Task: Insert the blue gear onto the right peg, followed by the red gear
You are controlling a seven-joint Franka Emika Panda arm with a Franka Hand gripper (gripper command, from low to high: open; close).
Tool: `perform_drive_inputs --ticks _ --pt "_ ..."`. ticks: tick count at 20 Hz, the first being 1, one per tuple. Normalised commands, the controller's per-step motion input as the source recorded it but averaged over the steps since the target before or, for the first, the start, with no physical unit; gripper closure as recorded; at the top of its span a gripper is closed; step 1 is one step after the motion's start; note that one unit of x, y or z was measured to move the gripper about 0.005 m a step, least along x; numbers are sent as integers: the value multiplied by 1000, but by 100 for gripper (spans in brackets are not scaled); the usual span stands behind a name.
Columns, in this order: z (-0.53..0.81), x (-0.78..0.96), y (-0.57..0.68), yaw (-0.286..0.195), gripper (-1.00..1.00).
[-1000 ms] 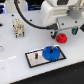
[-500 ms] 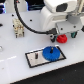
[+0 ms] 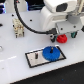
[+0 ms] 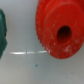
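Observation:
The blue gear (image 3: 51, 52) lies flat on the exterior view's right half of the grey, black-rimmed plate (image 3: 34, 61), on the right peg, whose dark tip shows through its centre hole. A thin dark pin (image 3: 36, 57) stands bare on the plate's other half. The red gear (image 3: 62, 38) lies on the white table behind the plate. My gripper (image 3: 62, 33) hangs just above it, its dark fingers apart on either side and holding nothing. The wrist view's right half is filled by the red gear (image 4: 60, 29) with its dark centre hole; something green shows at the left edge.
A white and black fixture (image 3: 19, 27) stands at the back on the exterior view's left. A black cable (image 3: 20, 15) arcs past it to the arm. A green object (image 4: 2, 30) lies close beside the red gear. The table's front edge (image 3: 60, 75) runs just before the plate.
The arm has settled lower over the red gear. The blue gear and plate have not moved.

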Motion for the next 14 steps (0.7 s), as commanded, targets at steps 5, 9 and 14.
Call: perform_drive_inputs --ticks 5,9,14 --pt "7 18 2 0 100" --pt "63 -63 -8 0 100" --pt "383 53 5 0 100"
